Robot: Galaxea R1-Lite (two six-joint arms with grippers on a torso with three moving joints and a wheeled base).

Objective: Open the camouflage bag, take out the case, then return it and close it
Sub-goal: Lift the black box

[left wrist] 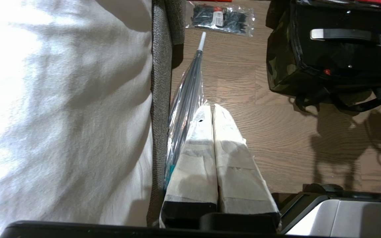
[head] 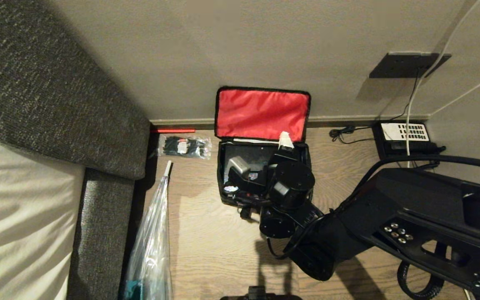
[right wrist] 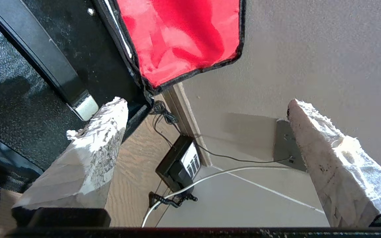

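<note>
1. You have the camouflage bag point(head: 263, 166) standing on the wooden floor against the wall's baseboard, its lid flap thrown back against the wall so the bright red lining faces you.
2. The case point(left wrist: 342, 49) sits inside the bag's open mouth: a flat black rectangular hard shell with a speckled sheen, a small red latch and a long black handle point(left wrist: 351, 35) with whitish metal ends.
3. Your right hand point(right wrist: 207, 132) hovers over the bag's far right corner, released, with its two tape-wrapped fingers point(right wrist: 91, 145) spread wide and nothing between them.
4. The relation that matters: from that hand the handle lies off to one side, past the nearer finger. One whitish end of the handle is just beside that fingertip, but whether they touch cannot be told.
5. The handle's long axis runs along the bag's length, parallel to the wall. My judgement is that you need to bring the hand back over the handle's middle so the fingers straddle it across its narrow width.
6. Your left hand point(left wrist: 212, 132) is parked well apart, beside the grey upholstered sofa edge and a folded clear plastic umbrella point(head: 150, 241), fingers pressed together on nothing. The right arm is clearly the nearer one.
7. The bag's fabric is soft and its black straps trail loose on the floor.
</note>
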